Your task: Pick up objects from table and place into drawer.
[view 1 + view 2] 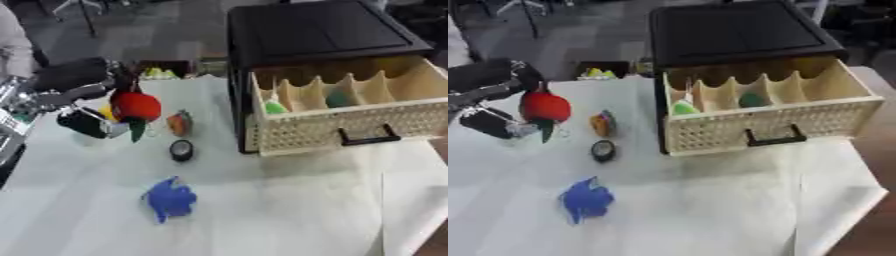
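- Over on the robot's left in the left eye view, the left hand (87, 117) has its black fingers curled round a soft red round toy with a green leaf (135, 106), lifted clear of the white cloth-covered table (289, 200).
- Just beside the hand, toward the drawer, lies a small orange object (179, 123); a little nearer the viewer sits a dark round disc-like thing (181, 150), and nearer again a crumpled blue toy (170, 199).
- Well apart from the hand, across the table, the pale perforated drawer with a black handle (350, 125) stands pulled out of its black cabinet (315, 32). Something green already lies in its nearest compartment.
- From the right eye view, the same hand (492, 120) holds the red toy (544, 107), with the leaf hanging below the fingers.
- The drawer (772, 122) shows upright wooden dividers; the toy looks wide for those slots.
- My worry: carried low, the toy could clip the drawer's front wall or perch on a divider instead of dropping in.
- The dangling leaf may also brush the orange object (603, 124) on the way across.
- The right hand shows nowhere.
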